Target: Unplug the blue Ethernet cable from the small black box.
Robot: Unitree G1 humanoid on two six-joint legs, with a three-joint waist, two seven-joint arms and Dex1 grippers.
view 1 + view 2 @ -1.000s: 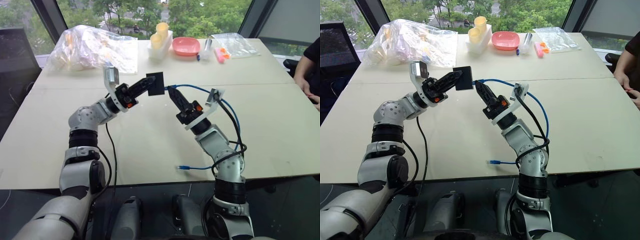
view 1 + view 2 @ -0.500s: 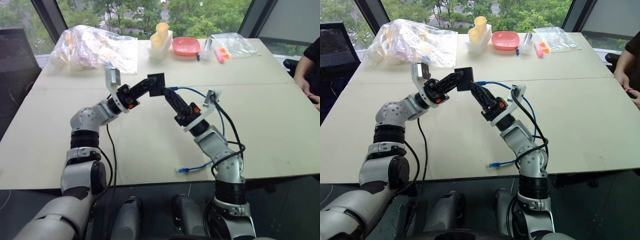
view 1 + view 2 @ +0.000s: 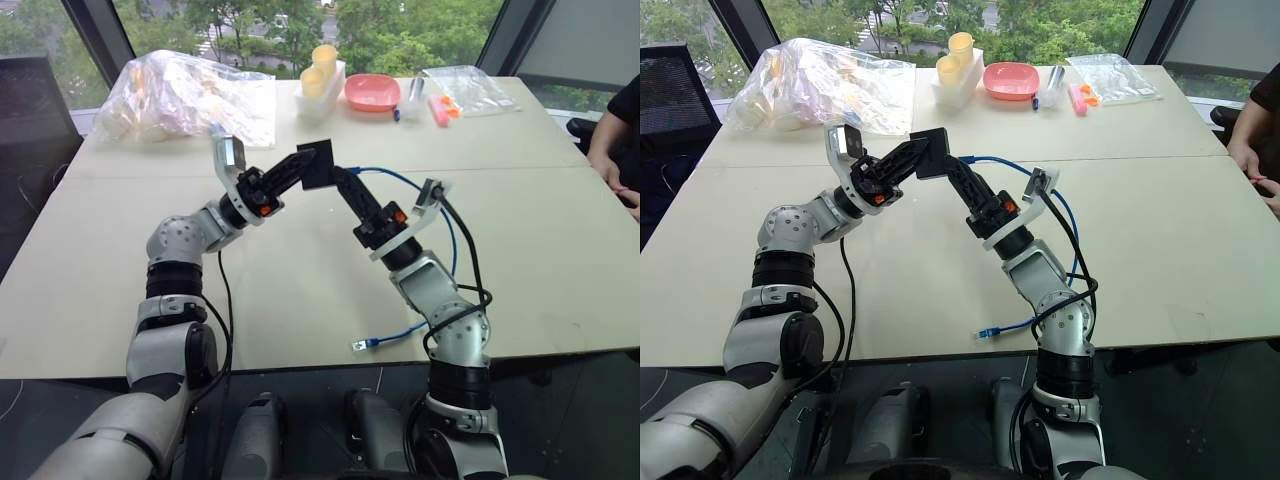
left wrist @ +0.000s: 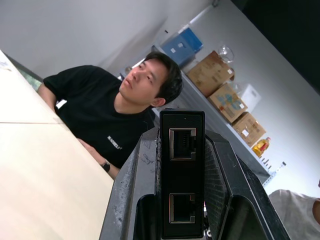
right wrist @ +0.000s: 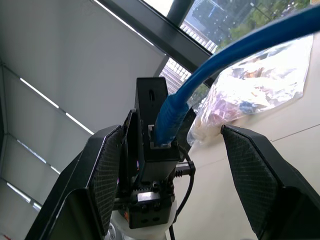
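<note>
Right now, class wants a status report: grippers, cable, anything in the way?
Left gripper shut on small black box. Right gripper open around blue Ethernet cable, plug seated in the box. Nothing blocking.

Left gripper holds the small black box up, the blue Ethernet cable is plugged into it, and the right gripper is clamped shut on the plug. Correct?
Not quite. In the right wrist view the right gripper stands open around the blue Ethernet cable, not clamped. The left gripper does hold the small black box, cable plugged in.

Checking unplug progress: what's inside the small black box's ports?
The blue Ethernet cable is plugged into one side of the small matte-black box. Two ports opposite look empty; their insides are dark.
</note>
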